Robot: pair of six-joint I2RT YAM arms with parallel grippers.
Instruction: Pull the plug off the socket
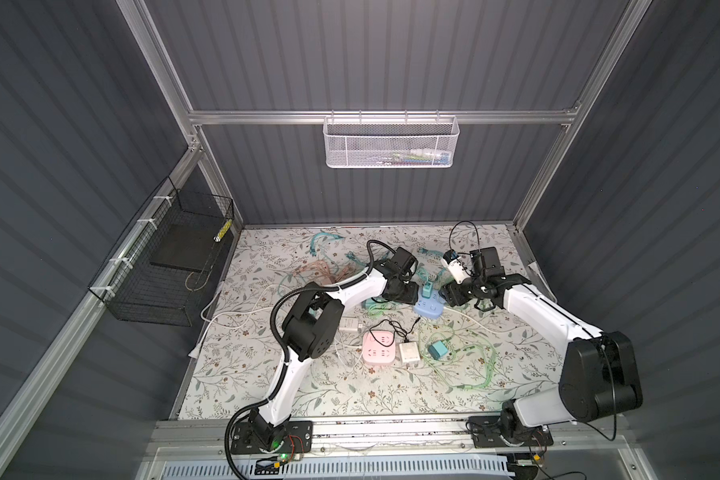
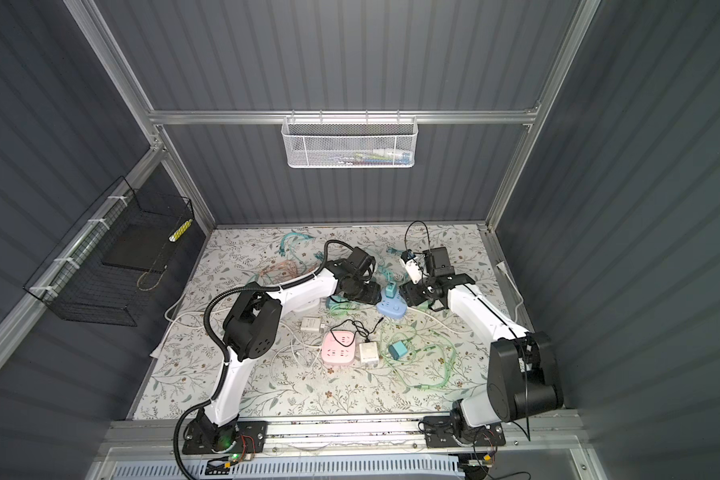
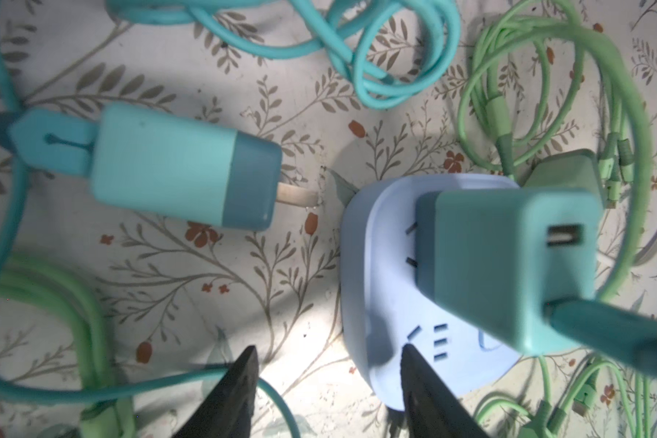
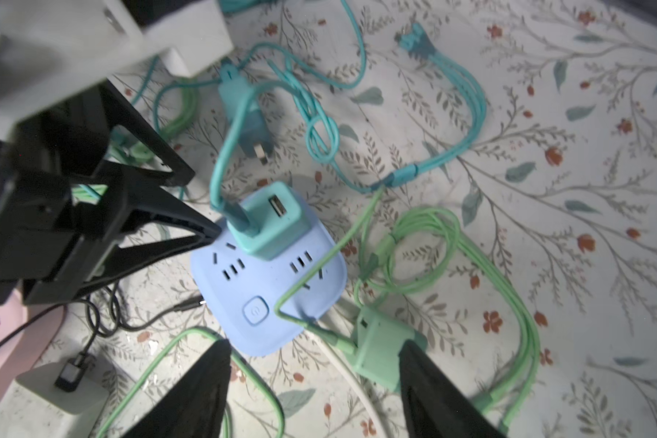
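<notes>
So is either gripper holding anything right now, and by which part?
Nothing is held. The left gripper and right gripper are both open; the teal plug sits in the blue socket.

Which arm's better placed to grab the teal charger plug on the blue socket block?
Right, probably. The left hand, open, has one fingertip right beside the teal square charger plug. The right hand, also open, hangs over the button-side edge of the rounded blue plastic socket block, better suited to gripping the plug.

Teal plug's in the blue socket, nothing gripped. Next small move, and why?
Probably shift the right gripper over the teal plug so its jaws straddle it: the plug sits seated in the blue socket, and the open jaws stand off to its side, gripping nothing.
</notes>
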